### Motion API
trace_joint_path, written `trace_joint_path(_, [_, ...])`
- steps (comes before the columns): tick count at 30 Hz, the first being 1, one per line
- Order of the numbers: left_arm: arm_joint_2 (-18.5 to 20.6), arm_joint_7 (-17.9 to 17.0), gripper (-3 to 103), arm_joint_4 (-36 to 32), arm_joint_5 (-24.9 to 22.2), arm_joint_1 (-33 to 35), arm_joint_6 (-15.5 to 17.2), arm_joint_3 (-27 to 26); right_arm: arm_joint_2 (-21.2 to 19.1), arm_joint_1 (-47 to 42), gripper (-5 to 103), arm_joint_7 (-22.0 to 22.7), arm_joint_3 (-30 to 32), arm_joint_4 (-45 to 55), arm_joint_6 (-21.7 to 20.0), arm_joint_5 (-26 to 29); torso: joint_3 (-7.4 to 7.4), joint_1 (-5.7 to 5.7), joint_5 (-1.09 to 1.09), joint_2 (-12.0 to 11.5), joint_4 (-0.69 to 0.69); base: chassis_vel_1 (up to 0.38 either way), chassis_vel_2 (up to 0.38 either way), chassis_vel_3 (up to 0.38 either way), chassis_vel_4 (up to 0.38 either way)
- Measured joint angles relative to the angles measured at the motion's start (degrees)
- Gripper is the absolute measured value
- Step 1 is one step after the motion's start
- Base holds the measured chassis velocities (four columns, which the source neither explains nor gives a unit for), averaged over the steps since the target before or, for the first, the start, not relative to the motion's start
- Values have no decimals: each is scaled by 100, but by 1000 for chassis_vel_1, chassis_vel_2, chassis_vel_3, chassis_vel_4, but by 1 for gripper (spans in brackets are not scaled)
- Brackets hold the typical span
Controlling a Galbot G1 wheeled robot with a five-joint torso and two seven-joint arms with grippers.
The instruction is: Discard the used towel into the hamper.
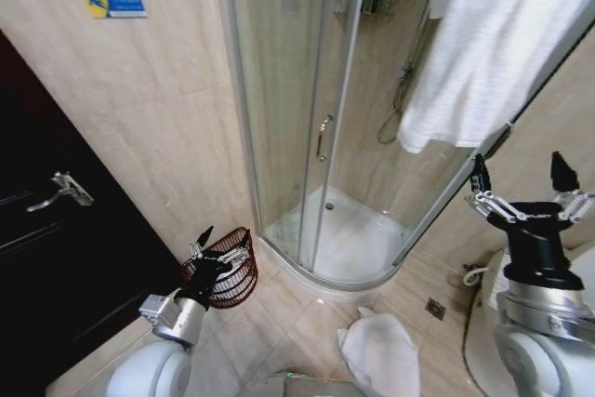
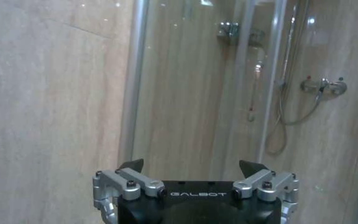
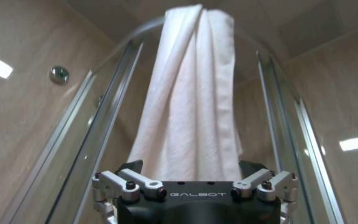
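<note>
While the towel [image 1: 483,44] hangs draped over the top rail of the shower enclosure [image 1: 307,137], we judge it soft, light and limp; bunched folds near its lower hem offer the best hold. Our right gripper [image 1: 523,178] stands wide, empty, below it. Left gripper [image 1: 212,250], likewise spread, hovers by the hamper [image 1: 232,276] on the floor.

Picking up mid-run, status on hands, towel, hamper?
Both hands open, empty: left hand low over the hamper, right hand raised below the hanging towel. Towel hangs over the shower enclosure's rail, not gripped. Nothing between them.
</note>
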Motion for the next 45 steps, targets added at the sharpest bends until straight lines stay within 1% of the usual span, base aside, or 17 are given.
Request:
trace_joint_path(2, [0,0,100,0,0,0,0,0,-44,71,100,-11,1,0,3,46,0,0,1,0,0,-53,-96,66,6])
trace_joint_path(3, [0,0,100,0,0,0,0,0,-99,146,100,-29,-15,0,3,100,0,0,-5,0,0,9,-63,66,6])
trace_joint_path(5, [1,-1,100,0,0,1,0,-1,-207,327,100,-131,-94,0,33,226,0,-2,-7,0,4,36,-29,49,31])
trace_joint_path(10, [3,-1,100,1,0,0,0,-2,-413,667,100,-181,-148,1,14,304,0,-2,-9,0,2,75,47,-16,21])
trace_joint_path(15, [3,-2,100,0,0,0,0,-3,-795,1336,100,-83,-206,-279,-263,419,0,-1,-4,0,2,56,66,30,21])
trace_joint_path(20, [0,-2,100,0,0,-1,0,-3,-1013,1863,100,-140,-273,-718,-318,307,0,-1,-2,0,2,43,61,71,62])
trace_joint_path(23, [1,-2,100,1,0,0,0,-3,-1376,2672,100,29,-546,-1326,-375,325,0,0,-6,0,5,30,45,53,63])
trace_joint_path(24, [1,-2,100,1,0,0,0,-3,-1376,2672,100,29,-546,-1326,-375,325,0,0,-6,0,5,27,26,35,57])
trace_joint_path(28, [1,-3,100,1,0,0,0,-3,-1789,3517,100,354,-866,-1795,-598,341,0,0,-5,0,1,0,0,0,0])
trace_joint_path(29, [1,-3,100,1,0,0,0,-3,-1789,3517,100,354,-866,-1795,-598,341,0,0,-5,0,1,0,0,0,0])
trace_joint_path(31, [2,-2,100,0,0,-1,0,-2,-1976,3937,100,491,-1053,-1928,-744,375,0,0,-3,0,2,0,0,0,0])
trace_joint_path(33, [1,-2,100,1,-1,-1,0,-2,-2159,4374,100,535,-1247,-2062,-878,405,0,0,-7,0,2,0,0,0,0])
trace_joint_path(34, [1,-2,100,1,-1,-1,0,-2,-2159,4374,100,535,-1247,-2062,-878,405,0,0,-7,0,2,0,0,0,0])
trace_joint_path(38, [1,-2,100,1,0,0,0,-2,-2505,5263,100,599,-1645,-2452,-1081,424,0,-1,-6,0,2,0,0,0,0])
trace_joint_path(39, [1,-2,100,1,0,0,0,-2,-2505,5263,100,599,-1645,-2452,-1081,424,0,-1,-6,0,2,0,0,0,0])
trace_joint_path(42, [1,-2,100,1,-1,-1,0,-2,-2756,5922,100,648,-1999,-2815,-1189,406,0,0,-4,0,2,0,0,0,0])
trace_joint_path(45, [1,-2,100,1,0,-1,0,-2,-2905,6241,100,692,-2203,-2964,-1307,503,0,-1,-6,0,2,0,0,0,0])
